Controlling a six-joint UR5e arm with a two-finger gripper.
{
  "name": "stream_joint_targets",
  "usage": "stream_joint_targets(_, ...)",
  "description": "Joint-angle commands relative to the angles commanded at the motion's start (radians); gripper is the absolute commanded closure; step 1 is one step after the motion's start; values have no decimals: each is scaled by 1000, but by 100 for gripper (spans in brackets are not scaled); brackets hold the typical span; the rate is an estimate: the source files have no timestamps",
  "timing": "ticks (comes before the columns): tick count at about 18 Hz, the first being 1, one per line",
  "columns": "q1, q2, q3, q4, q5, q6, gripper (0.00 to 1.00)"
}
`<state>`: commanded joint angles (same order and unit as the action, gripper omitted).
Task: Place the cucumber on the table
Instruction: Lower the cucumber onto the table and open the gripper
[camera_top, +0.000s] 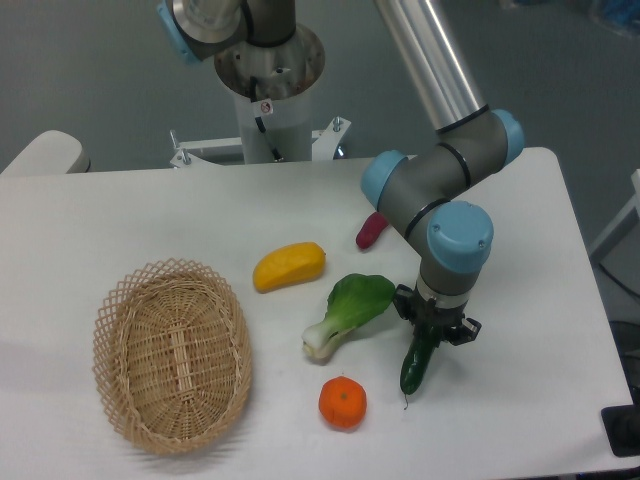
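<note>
Directly below the tool, a dark green cucumber slants down and left, its upper end between the fingers, seemingly gripped; its lower tip appears to touch the white bench, right of an orange.

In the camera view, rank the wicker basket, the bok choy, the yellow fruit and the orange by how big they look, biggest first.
1. Wicker basket, by far the largest.
2. Bok choy.
3. Yellow fruit, only slightly smaller than the bok choy, so that order is uncertain.
4. Orange, the smallest.
</note>
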<state>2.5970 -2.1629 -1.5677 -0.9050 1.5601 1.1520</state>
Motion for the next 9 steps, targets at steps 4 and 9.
stream_joint_targets(4,0,8,15,0,2,-3,9)
stream_joint_targets(9,0,61,43,0,2,-9,0)
